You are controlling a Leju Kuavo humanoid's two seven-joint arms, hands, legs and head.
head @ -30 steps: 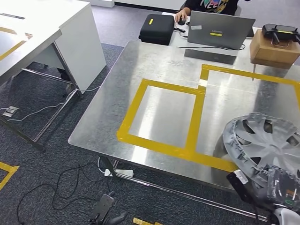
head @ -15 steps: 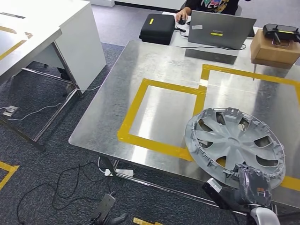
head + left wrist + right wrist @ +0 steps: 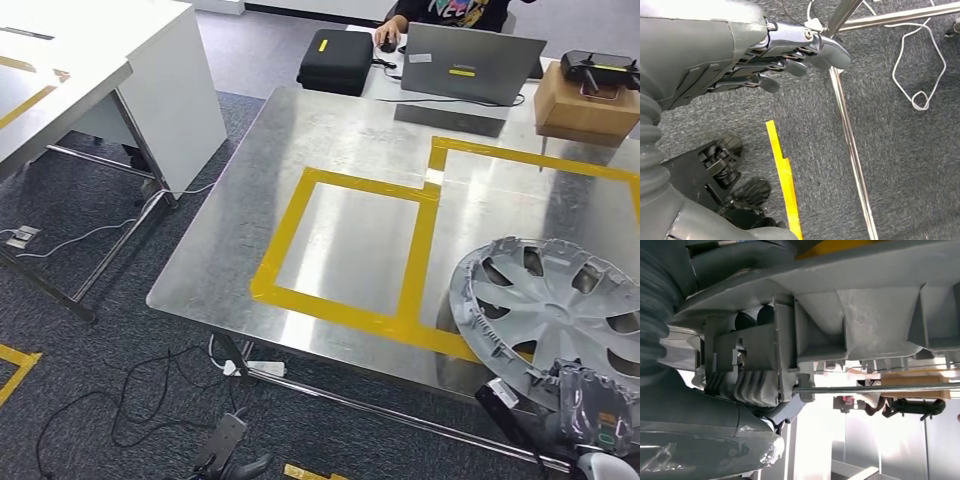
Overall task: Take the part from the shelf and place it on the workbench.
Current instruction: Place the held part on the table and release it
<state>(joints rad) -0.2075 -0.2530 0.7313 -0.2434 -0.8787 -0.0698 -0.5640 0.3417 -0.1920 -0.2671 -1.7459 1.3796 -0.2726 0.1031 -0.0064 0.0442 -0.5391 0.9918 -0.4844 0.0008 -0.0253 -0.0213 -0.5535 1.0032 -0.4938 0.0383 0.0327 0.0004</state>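
You have the steel workbench (image 3: 226, 250) ahead of you, its top marked with yellow tape squares (image 3: 343, 245). The grey wheel cover (image 3: 555, 305) sits over the bench's near right corner, tilted, its near rim clamped in your right hand (image 3: 592, 410) (the wrist camera shows dark fingertips (image 3: 753, 317) tucked behind the rim's ribs). Your left hand (image 3: 791, 55) hangs over the carpet beside the bench leg (image 3: 851, 145), holding nothing, fingers extended and slightly apart. A laptop (image 3: 472, 62) stands beyond the far edge.

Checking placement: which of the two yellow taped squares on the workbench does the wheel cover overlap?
The right taped square: the wheel cover, gripped by the right hand, crosses its near edge. The left taped square holds nothing.
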